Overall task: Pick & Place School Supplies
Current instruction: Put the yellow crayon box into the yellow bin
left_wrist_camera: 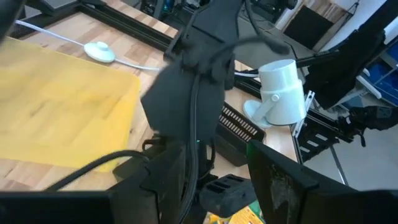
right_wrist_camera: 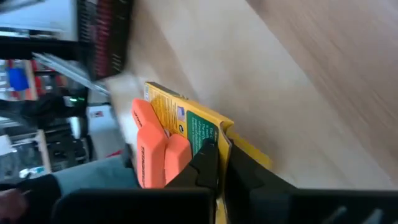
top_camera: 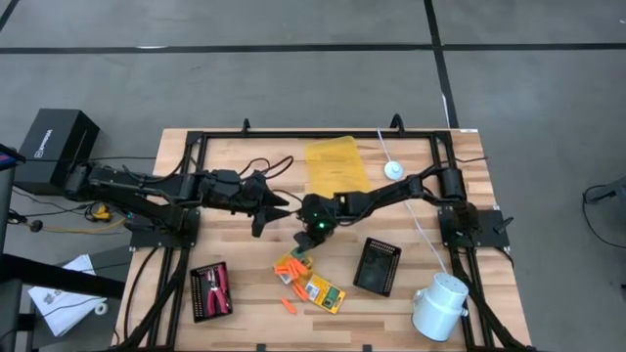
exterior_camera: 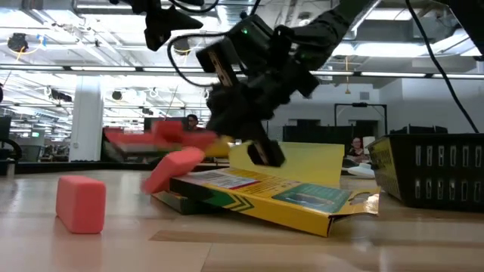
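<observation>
A flat yellow-and-green card box (top_camera: 324, 292) lies on the wooden table near its front edge, with several short orange sticks (top_camera: 289, 266) beside it. In the low view the box (exterior_camera: 287, 198) lies tilted with a yellow flap (exterior_camera: 310, 162) standing up. My right gripper (top_camera: 302, 249) is shut, its tips down at the box and sticks (right_wrist_camera: 155, 155). My left gripper (top_camera: 283, 207) hovers open to its left, above the table, holding nothing. A red-handled plier-like tool (top_camera: 217, 286) lies in the left black tray (top_camera: 210, 291). My right gripper comes slanting down from the table's far right side. Its shut fingertips (right_wrist_camera: 208, 155) meet the box at the edge of its green face (right_wrist_camera: 200, 134), next to the orange sticks. Whether a card flap is caught between the fingers, I cannot tell.
A second black ribbed tray (top_camera: 377, 266) sits right of the box. A white cylinder (top_camera: 440, 305) stands at the front right. A translucent yellow tray (top_camera: 335, 162) lies at the back centre, a white cable and puck (top_camera: 393, 169) beside it. One orange stick (exterior_camera: 81, 202) stands apart.
</observation>
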`<act>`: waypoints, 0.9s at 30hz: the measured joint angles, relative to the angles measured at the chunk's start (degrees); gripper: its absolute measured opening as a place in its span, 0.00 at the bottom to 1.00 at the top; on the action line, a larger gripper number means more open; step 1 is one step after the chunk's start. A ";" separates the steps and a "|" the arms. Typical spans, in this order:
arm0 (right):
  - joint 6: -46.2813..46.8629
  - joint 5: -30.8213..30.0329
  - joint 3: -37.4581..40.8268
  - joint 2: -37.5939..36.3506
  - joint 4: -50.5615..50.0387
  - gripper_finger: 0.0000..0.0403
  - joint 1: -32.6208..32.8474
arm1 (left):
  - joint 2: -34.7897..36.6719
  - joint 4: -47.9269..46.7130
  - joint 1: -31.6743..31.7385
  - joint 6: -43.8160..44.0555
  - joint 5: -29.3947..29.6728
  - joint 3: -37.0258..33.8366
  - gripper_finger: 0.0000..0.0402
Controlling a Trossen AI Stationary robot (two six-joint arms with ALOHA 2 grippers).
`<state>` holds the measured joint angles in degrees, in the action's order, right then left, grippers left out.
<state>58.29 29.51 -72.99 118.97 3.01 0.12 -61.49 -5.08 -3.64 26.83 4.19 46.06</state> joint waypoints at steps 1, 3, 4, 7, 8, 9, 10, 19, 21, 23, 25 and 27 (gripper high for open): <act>-0.31 0.26 -0.79 -0.20 -0.15 0.00 -0.35 | 0.00 -0.02 0.00 0.00 0.00 0.00 0.42; -0.74 0.52 -2.50 -0.28 0.30 0.00 -1.07 | 0.00 -0.02 -0.01 -0.02 0.00 0.02 0.42; -1.20 0.68 -3.19 -0.43 0.05 0.00 -1.48 | 0.00 0.03 -0.02 -0.04 0.02 0.02 0.42; -1.92 0.80 -4.91 -1.55 -0.71 0.00 -2.82 | 0.00 0.07 0.01 -0.04 0.28 0.04 0.42; -2.18 0.86 -5.54 -1.74 -0.69 0.00 -3.41 | 0.00 0.07 0.02 -0.04 0.31 0.04 0.42; -2.86 0.90 -5.72 -2.38 -1.72 0.00 -3.98 | 0.00 0.07 0.02 -0.05 0.31 0.05 0.42; -3.70 0.88 -5.73 -3.15 -3.64 0.00 -4.54 | 0.00 0.11 0.02 -0.05 0.31 0.07 0.42; -11.17 1.60 -7.48 -8.53 -16.47 0.00 -9.55 | 0.02 0.17 0.02 -0.07 0.47 0.11 0.42; -12.26 0.59 -7.47 -9.49 -18.17 0.00 -10.28 | 0.02 0.20 0.02 -0.07 0.52 0.11 0.42; -13.30 -0.14 -7.41 -10.83 -20.05 0.00 -10.74 | 0.04 0.38 0.05 -0.07 0.60 0.11 0.42; -14.04 -2.15 -7.45 -11.84 -20.94 0.00 -10.82 | 0.06 0.48 0.05 -0.07 1.03 0.15 0.42; -15.13 -5.94 -7.43 -12.46 -21.81 0.00 -10.14 | 0.05 0.35 0.03 -0.07 1.01 0.15 0.42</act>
<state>43.16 23.57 -80.42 106.52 -18.80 -10.02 -61.44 -4.73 -3.61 26.76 5.19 46.22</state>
